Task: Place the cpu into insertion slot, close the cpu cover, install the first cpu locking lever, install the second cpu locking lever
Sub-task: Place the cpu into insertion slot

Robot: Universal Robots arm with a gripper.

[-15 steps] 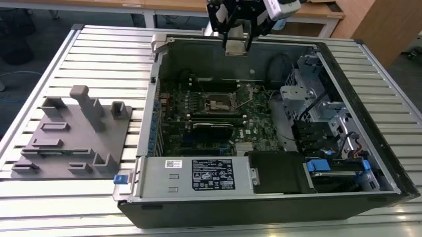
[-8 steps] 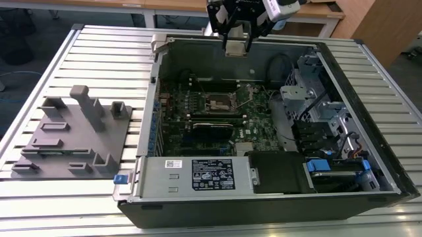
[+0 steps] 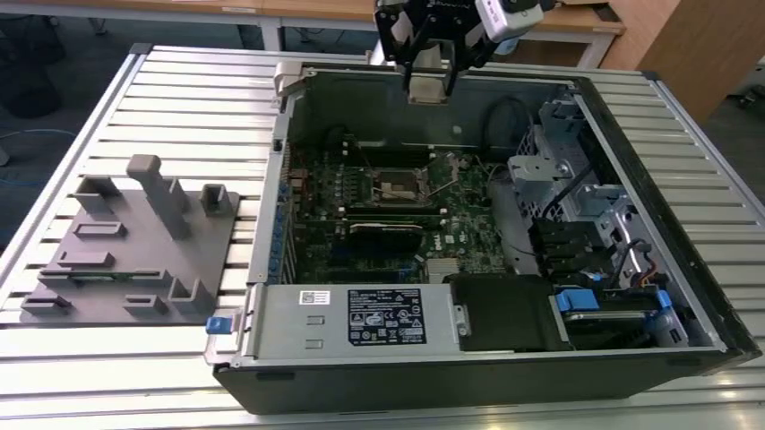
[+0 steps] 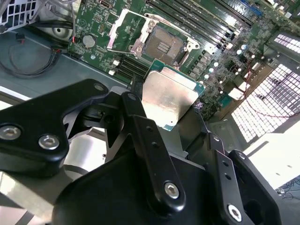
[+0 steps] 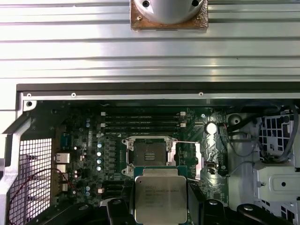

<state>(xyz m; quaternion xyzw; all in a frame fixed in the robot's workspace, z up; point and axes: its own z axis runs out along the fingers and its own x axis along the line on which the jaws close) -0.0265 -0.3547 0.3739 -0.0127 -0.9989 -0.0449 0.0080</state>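
Gripper [image 3: 428, 88]: fingers clamped on opposite edges of the cpu [image 4: 169, 96], which is held above the open computer case [image 3: 358, 394].
Insertion slot [image 5: 147, 153]: on the green board, well below the gripper, uncovered.
Cpu cover [image 4: 121, 29]: swung open, just beside the slot.

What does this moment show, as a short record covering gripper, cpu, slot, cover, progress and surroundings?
gripper: above the open computer case, shut on the cpu
cpu: held in the air over the board, metal top facing both wrist views, not yet in the slot
insertion slot: empty, contacts exposed
cpu cover: swung open beside the slot
progress: cpu picked up, not yet inserted
surroundings: grey fixture block on the slatted table, to the exterior view's left of the case
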